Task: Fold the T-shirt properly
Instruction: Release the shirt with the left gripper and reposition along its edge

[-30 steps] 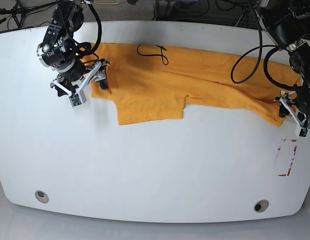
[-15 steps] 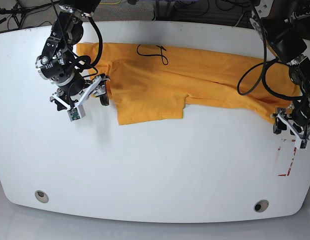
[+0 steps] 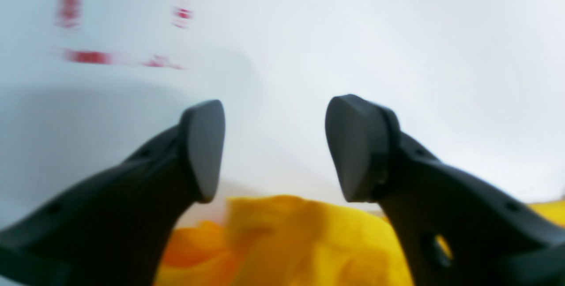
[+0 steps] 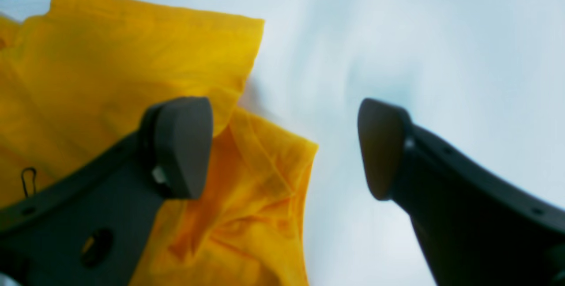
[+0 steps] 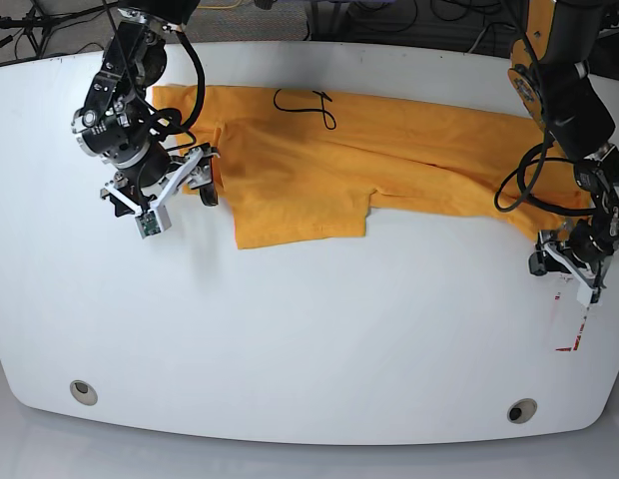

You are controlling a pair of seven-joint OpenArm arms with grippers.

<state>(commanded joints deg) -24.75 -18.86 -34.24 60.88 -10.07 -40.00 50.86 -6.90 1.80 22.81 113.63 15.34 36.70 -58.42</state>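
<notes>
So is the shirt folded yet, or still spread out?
Partly folded: the shirt lies in a long strip across the table, one sleeve sticking out.

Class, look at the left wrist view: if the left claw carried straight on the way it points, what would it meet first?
Probably the bare white table. The left claw is open with nothing between its fingertips; the T-shirt lies behind them. Depth is unclear in the blur.

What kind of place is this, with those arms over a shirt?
Probably a robotics lab or test bench. Two cabled robot arms hang over a bare white table, an orange T-shirt lies spread on it as practice material, and red tape marks sit near one edge.
</notes>
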